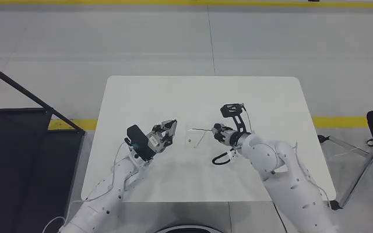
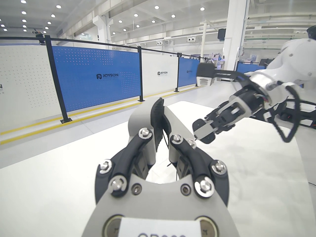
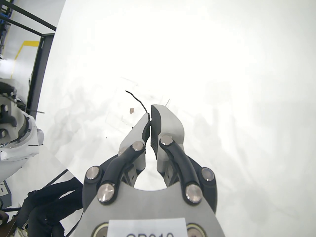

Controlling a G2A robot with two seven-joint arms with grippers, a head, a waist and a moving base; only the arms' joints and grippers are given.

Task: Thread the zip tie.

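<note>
Right end effector (image 3: 151, 114) is clenched on the black zip tie (image 3: 138, 100), whose free tail juts past its tips toward the left end effector (image 1: 167, 127), near and facing it over the tabletop (image 1: 256, 99); whether that one grips anything I cannot tell.

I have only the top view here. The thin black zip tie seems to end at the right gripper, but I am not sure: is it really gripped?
Observer: Yes. In the right wrist view the right gripper is shut on the zip tie, pinching it near the gripper's tip.
Operator: Is the free part straight?
Observer: No. It leaves the gripper in a gentle wave, not a straight line.
Operator: And the small mark on the table near it?
Observer: It is a brownish speck on the table, beside the tie's free part and not touching it in that view.
</note>
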